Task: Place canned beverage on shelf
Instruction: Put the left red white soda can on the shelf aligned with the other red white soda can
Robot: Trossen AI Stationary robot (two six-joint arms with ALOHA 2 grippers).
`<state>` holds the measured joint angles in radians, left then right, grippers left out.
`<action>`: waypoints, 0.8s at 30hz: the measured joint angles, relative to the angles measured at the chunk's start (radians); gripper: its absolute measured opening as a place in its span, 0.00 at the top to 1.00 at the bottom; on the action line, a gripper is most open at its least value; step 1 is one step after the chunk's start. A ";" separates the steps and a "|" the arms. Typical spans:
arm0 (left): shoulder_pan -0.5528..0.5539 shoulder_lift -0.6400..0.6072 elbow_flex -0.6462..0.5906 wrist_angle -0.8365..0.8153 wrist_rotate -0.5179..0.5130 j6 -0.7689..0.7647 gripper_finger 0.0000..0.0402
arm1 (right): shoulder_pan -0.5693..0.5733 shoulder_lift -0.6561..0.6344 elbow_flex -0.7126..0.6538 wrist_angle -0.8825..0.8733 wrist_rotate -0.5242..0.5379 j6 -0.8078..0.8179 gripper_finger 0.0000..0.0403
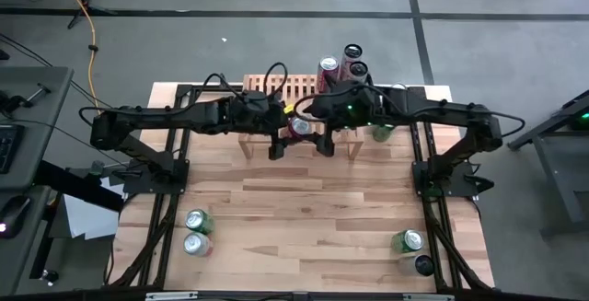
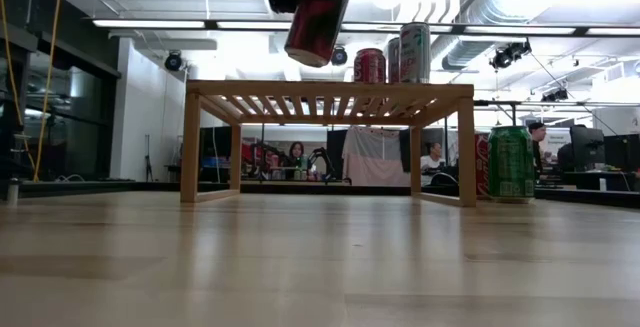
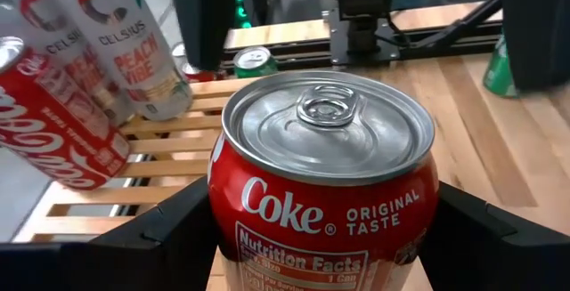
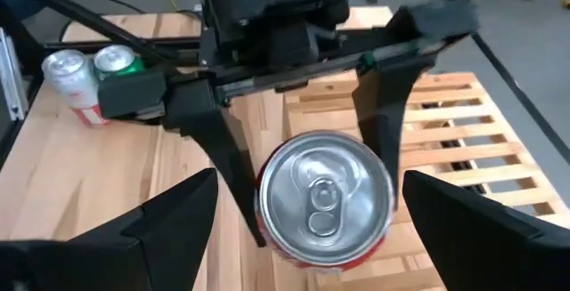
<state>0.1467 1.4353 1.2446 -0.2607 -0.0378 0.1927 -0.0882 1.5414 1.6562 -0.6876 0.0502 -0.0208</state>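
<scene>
My left gripper (image 3: 322,193) is shut on a red Coke can (image 1: 299,126), held in the air above the level of the shelf top, over the middle of its near part. The shelf (image 1: 276,89) is a low light-wood slatted rack (image 2: 330,92). A Coke can (image 2: 370,65) and two tall Celsius cans (image 2: 415,52) stand on its far right part. My right gripper (image 4: 309,177) is wide open just beyond the held can's top, its fingers apart from the can. My left gripper pinches the Coke can's side wall (image 3: 223,229) between its two fingers, one on each side of the can's body. The fingers come slanting down from the table's left. The can is lifted clear and tilted, its pull-tab top (image 4: 322,193) facing my right gripper.
A green can (image 2: 511,162) stands on the table beside the shelf's right leg. Two cans (image 1: 196,232) stand near the table's near left corner and two more (image 1: 412,250) near its near right corner. People sit in the room behind.
</scene>
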 joint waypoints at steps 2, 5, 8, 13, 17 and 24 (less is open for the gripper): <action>0.000 0.000 0.000 0.008 -0.001 0.013 0.29 | 0.000 0.011 0.000 0.009 0.001 0.011 0.15; 0.000 0.000 0.000 0.030 -0.001 0.020 0.29 | 0.000 0.031 0.000 0.009 0.034 0.003 0.15; 0.000 0.000 0.002 0.028 -0.004 0.029 0.29 | 0.000 0.048 0.000 0.003 0.085 -0.024 0.15; 0.001 0.000 0.001 0.027 -0.005 0.038 0.29 | 0.000 0.050 0.000 0.005 0.101 -0.035 0.15; 0.000 0.000 0.001 0.029 -0.004 0.039 0.29 | 0.000 0.050 0.000 0.004 0.100 -0.040 0.16; 0.001 0.000 0.001 0.028 -0.005 0.040 0.28 | 0.001 0.050 0.000 -0.001 0.106 -0.039 0.35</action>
<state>0.1474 1.4357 1.2457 -0.2325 -0.0429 0.2332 -0.0875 1.5917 1.6562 -0.6882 0.1562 -0.0593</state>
